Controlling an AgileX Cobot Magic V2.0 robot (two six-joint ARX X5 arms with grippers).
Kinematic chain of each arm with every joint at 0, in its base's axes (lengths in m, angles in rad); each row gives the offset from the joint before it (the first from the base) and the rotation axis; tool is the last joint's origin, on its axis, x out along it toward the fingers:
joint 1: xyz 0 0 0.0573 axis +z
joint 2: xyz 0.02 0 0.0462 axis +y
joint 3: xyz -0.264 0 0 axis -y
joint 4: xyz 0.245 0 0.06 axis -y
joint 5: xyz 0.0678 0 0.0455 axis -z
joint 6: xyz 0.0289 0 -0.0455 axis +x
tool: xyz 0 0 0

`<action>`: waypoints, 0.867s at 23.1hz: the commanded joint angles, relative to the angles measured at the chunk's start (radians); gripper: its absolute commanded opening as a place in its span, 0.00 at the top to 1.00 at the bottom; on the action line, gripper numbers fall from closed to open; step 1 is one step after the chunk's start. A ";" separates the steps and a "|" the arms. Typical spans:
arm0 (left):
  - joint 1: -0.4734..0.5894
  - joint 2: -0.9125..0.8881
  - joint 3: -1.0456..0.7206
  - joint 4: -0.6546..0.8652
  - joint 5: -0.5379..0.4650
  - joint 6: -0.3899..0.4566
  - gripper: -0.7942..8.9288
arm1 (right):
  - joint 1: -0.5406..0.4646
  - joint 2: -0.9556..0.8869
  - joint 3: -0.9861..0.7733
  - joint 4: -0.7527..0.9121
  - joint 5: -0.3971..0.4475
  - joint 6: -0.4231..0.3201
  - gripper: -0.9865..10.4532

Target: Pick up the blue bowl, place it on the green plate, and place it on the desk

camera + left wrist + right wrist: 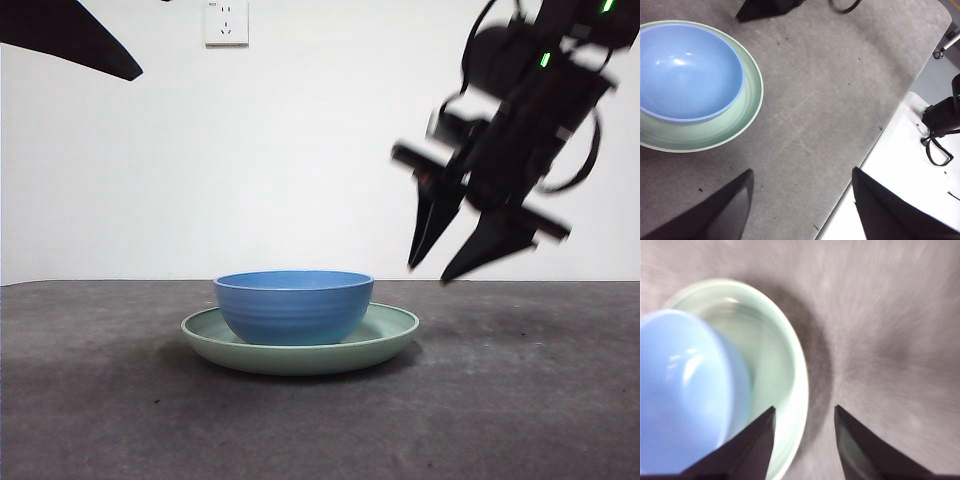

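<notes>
dark grey desk (100, 420) fills the front. on it sits the green plate (395, 330), and the blue bowl (294, 306) rests inside the plate, upright. the right gripper (428, 270) hangs in the air just beside the plate's edge, jaws a little apart and holding nothing. the bowl lies down and to the side of those jaws. the left gripper (800, 200) waits farther off, wide open and empty. so the right arm is nearer to lift the bowl.

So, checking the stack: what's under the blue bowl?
The green plate, resting on the desk. The blue bowl covers the plate's centre, so that part is hidden.
</notes>
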 commanded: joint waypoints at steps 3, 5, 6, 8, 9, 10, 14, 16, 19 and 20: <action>-0.006 0.005 0.008 0.004 0.008 0.004 0.59 | 0.010 -0.193 0.020 -0.137 -0.032 -0.150 0.75; -0.006 0.005 0.008 0.005 0.008 0.004 0.59 | 0.019 -0.297 0.020 -0.204 -0.071 -0.183 0.75; -0.006 0.005 0.008 0.005 0.008 0.004 0.59 | 0.024 -0.348 0.020 -0.238 -0.083 -0.197 0.75; -0.006 0.005 0.008 0.004 0.008 0.004 0.59 | 0.045 -0.444 0.020 -0.309 -0.082 -0.222 0.75; -0.006 0.005 0.008 0.004 0.008 0.004 0.59 | 0.054 -0.475 0.020 -0.336 -0.082 -0.230 0.75; -0.006 0.005 0.008 0.004 0.008 0.004 0.59 | 0.061 -0.499 0.019 -0.357 -0.081 -0.234 0.75; -0.006 0.005 0.008 0.004 0.008 0.004 0.59 | 0.094 -0.599 0.002 -0.411 -0.077 -0.234 0.75; -0.006 0.005 0.008 0.004 0.008 0.004 0.59 | 0.112 -0.646 -0.026 -0.411 -0.076 -0.234 0.75; -0.006 0.005 0.008 0.003 0.008 0.004 0.59 | 0.138 -0.709 -0.088 -0.410 -0.076 -0.233 0.75; -0.006 0.005 0.008 0.003 0.008 0.004 0.59 | 0.147 -0.729 -0.113 -0.410 -0.076 -0.231 0.75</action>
